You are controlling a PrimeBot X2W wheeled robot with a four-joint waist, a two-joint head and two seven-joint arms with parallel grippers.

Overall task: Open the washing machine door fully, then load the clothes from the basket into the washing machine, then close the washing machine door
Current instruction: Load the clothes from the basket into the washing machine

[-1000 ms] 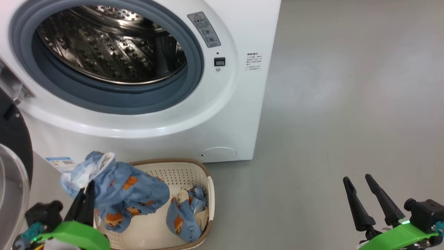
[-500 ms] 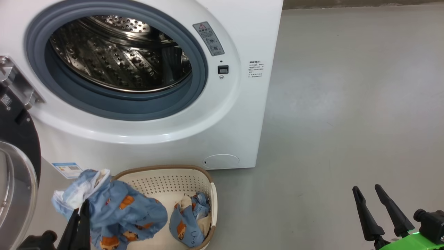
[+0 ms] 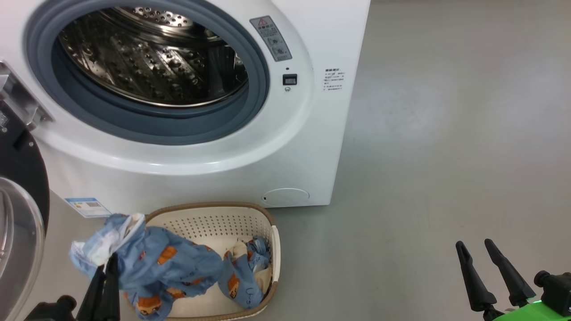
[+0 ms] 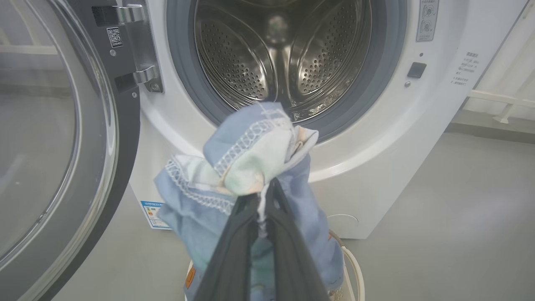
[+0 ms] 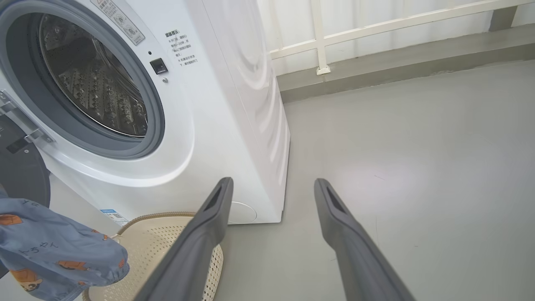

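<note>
We judge the main risk to sit right at our left gripper (image 4: 264,194). Its 2 fingers are pressed together on just a bunched edge of 1 blue bear-print garment (image 4: 246,154), so the cloth could slip free on the way up if the arm swings fast.

The rest of that garment hangs down over the left end of the basket (image 3: 209,207). In the head view its lower folds lie at the rim, and we cannot tell whether they touch it. A trailing fold could catch there and tip the light basket, or drag on the grey gasket (image 3: 147,129) and drop outside the drum (image 3: 147,62).

A 2nd bundle of clothes (image 3: 243,278) lies inside the basket at its right end. The basket stands on the floor (image 3: 424,156) just in front of the washing machine (image 3: 308,147), below the opening. The washing machine door (image 4: 62,125) is swung wide to the left, near the held cloth.

Our right gripper (image 3: 479,249) hangs well apart over bare floor, fingers spread, holding nothing.
</note>
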